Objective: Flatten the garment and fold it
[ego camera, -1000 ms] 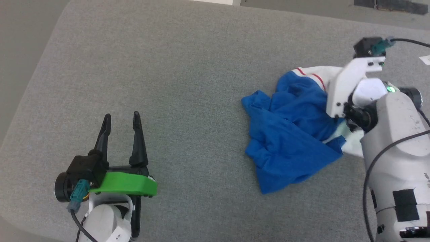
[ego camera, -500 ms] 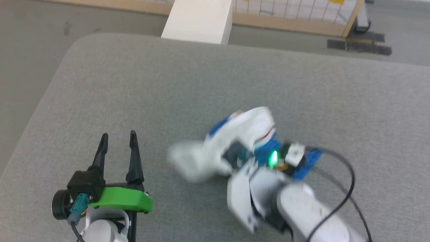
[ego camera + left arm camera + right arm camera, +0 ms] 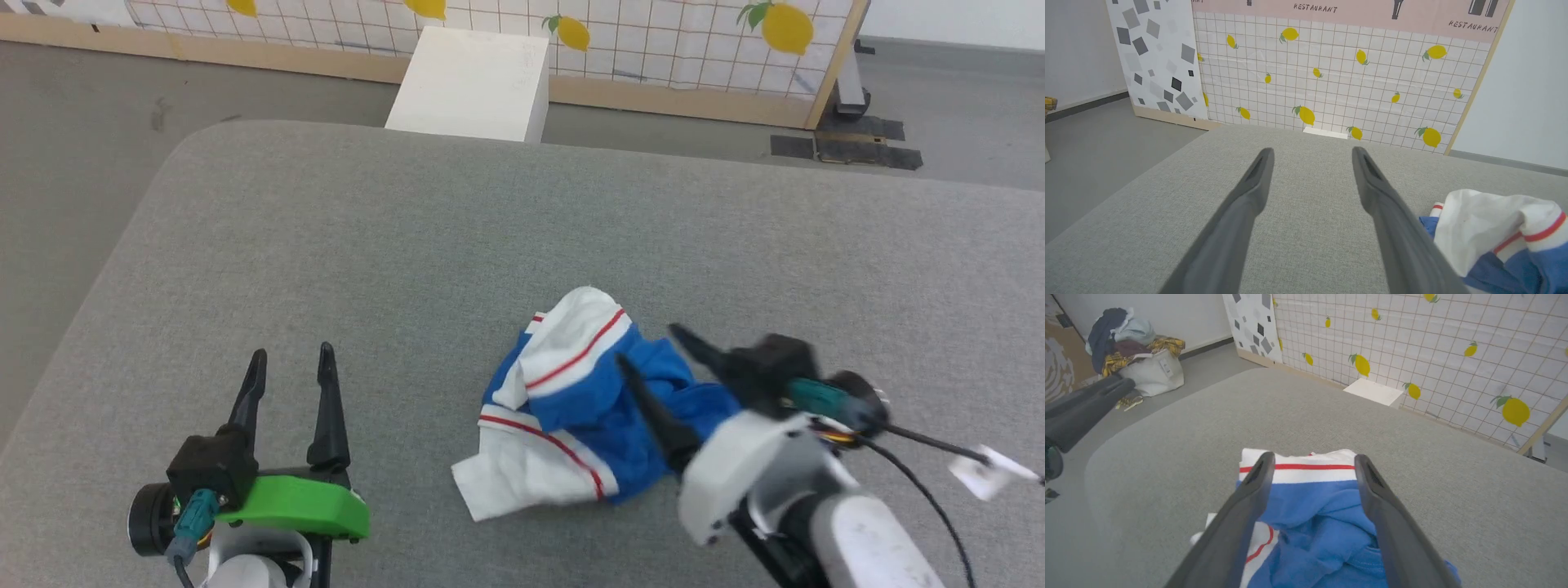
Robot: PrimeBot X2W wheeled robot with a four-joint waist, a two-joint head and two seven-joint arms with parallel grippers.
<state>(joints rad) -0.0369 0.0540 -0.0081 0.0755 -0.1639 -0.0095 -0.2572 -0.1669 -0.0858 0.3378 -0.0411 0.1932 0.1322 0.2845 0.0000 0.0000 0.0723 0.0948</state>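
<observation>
1. The garment lies bunched in a heap on the grey padded surface, a little right of the middle and toward the near edge. A white sleeve with red stripes is turned up on top, and blue cloth is crumpled beneath it.
2. The right gripper is held over the right side of the heap with its fingers spread wide, and nothing is caught between them (whether the tips touch the cloth cannot be told).
3. The left gripper is seen at the near left, well apart from the garment, with its fingers likewise parted and empty.
4. The step in hand is judged to be the flattening, at its very start. No part has been spread out yet, so no fold can be begun.
5. For the next move, an edge or corner would have to be found and pinched; the white trim band at the near left of the heap looks the plainest candidate. Only a thin layer should be taken, not the whole bundle. It should then be drawn outward, with the left gripper brought across for the opposite side.
</observation>
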